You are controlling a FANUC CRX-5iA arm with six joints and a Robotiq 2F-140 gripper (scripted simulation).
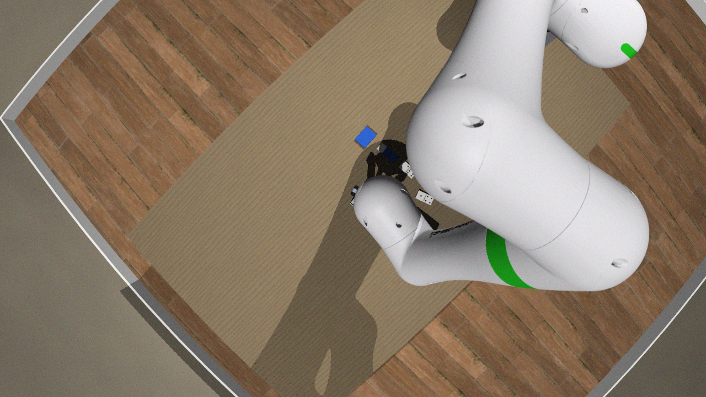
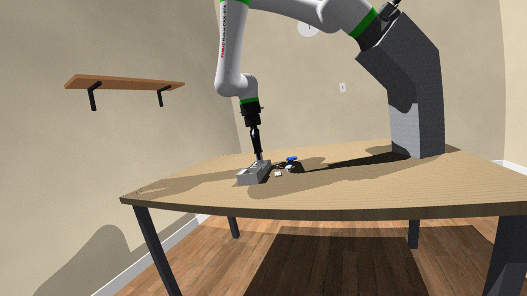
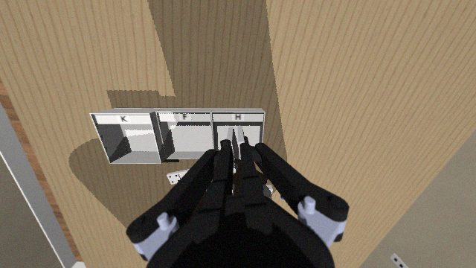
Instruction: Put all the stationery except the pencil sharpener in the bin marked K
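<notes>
Top, blue square block (image 1: pixel 365 137) (image 2: pixel 291 158): on the bench (image 1: pixel 276 162) (image 2: pixel 351 190) (image 3: pixel 335 74), outside any bin; maybe a note pad, so likely still to do.
Top, dark-blue piece with pale end (image 1: pixel 389 154): in shadow beside it, outside the bins; possibly an eraser.
Top, dominoes: one (image 1: pixel 424 197) (image 3: pixel 175 177) lies apart from another (image 1: pixel 407 169); not stationery, leave both.
Exterior, bins: in a row, apparently flat, loose pieces beside them.
Exterior, tool (image 2: pixel 260 158) (image 3: pixel 236 133): points down at the far end of the row.
Wrist, tool: clenched, nothing in it, fingertips over bin H (image 3: pixel 238 117).
Wrist, bin K (image 3: pixel 123 118): nothing seen inside.
Wrist, bin F (image 3: pixel 184 117): nothing seen inside.
Sharpener: can't identify.
Progress: no stationery visibly delivered; transfers to K look outstanding.
</notes>
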